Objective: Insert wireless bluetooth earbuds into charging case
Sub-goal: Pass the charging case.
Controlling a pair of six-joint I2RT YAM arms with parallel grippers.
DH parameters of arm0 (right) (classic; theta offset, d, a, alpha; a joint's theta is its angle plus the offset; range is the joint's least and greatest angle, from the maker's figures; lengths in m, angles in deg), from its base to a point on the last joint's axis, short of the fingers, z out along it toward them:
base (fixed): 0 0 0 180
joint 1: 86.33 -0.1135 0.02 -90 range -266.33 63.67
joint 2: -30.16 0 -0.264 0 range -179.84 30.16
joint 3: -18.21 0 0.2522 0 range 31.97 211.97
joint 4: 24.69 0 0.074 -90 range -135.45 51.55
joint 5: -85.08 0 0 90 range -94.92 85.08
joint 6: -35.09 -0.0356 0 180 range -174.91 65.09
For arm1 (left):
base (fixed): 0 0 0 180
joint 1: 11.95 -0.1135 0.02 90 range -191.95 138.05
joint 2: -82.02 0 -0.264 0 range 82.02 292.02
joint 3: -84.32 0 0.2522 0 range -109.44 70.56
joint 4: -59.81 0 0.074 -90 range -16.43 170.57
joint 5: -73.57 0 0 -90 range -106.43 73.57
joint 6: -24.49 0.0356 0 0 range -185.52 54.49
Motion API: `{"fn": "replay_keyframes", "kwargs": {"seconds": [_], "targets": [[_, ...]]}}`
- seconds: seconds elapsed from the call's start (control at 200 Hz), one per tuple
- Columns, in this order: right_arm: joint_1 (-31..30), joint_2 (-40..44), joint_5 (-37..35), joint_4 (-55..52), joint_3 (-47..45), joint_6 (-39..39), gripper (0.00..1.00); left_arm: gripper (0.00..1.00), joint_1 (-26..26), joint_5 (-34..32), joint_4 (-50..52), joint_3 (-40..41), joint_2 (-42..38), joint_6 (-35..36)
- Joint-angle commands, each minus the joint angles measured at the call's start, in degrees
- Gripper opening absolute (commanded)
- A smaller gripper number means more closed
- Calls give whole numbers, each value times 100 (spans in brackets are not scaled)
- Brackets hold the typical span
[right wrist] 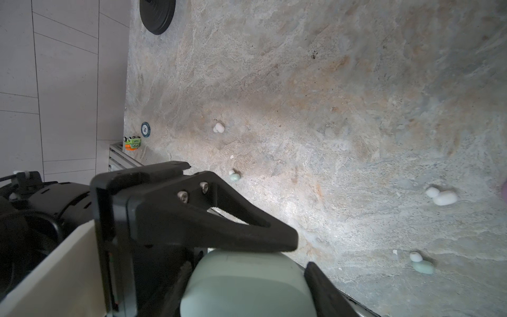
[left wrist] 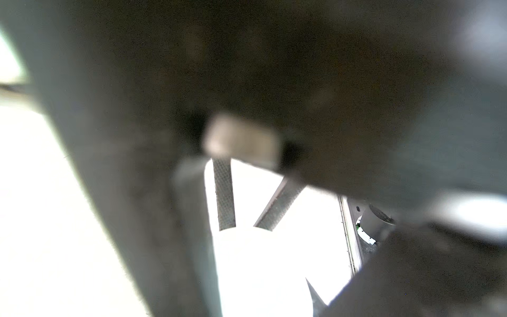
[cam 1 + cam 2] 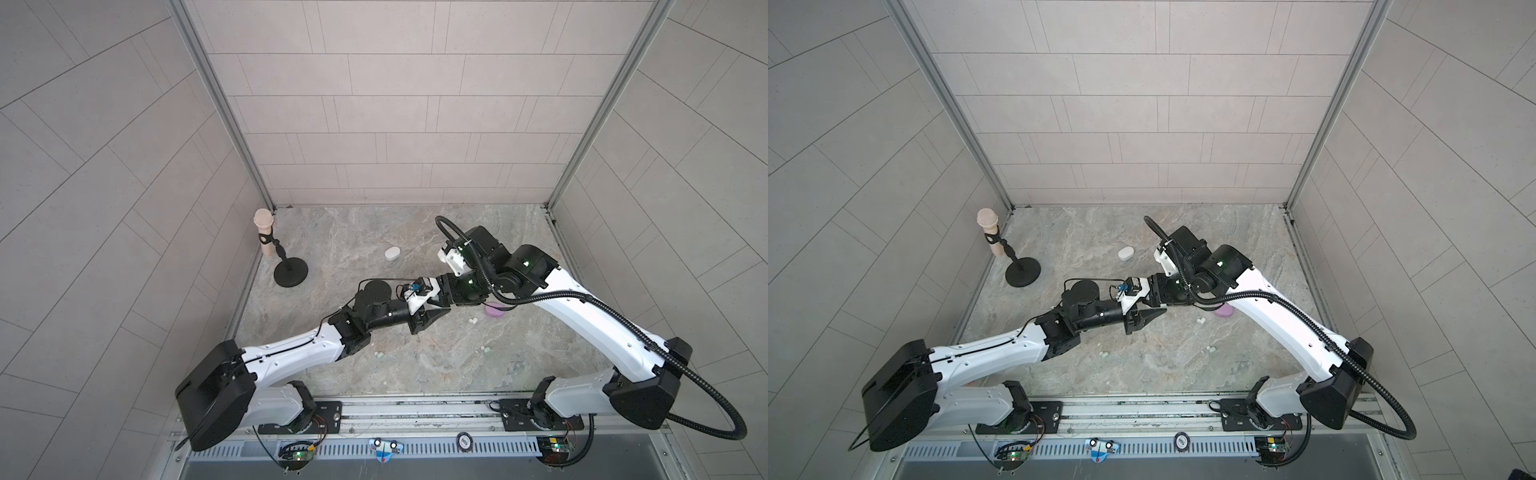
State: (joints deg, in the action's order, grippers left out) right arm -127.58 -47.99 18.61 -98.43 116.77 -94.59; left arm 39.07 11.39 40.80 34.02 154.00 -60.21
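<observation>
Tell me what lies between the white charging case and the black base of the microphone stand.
Nothing. Between the white charging case and the microphone stand's base there is only bare marble tabletop, as both top views show.

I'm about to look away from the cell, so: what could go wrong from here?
The mint-green case is pinched in the right gripper while the left gripper rests against its edge: it might twist or slip free. A dropped case could scatter the loose earbuds on the table. The left wrist view is blocked, so that arm likely works blind.
</observation>
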Motion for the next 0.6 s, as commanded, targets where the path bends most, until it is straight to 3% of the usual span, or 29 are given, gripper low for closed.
{"fn": "replay_keyframes", "kwargs": {"seconds": [0.0, 0.4, 0.596], "targets": [[-41, 31, -94, -17, -15, -42, 58, 48, 22, -13, -82, -98, -158, -22], [-76, 25, -92, 3, -58, -48, 58, 40, 22, 11, 6, -134, -185, -29], [-87, 40, -101, -4, -77, -57, 67, 36, 30, -4, 17, -126, -227, -47]]}}
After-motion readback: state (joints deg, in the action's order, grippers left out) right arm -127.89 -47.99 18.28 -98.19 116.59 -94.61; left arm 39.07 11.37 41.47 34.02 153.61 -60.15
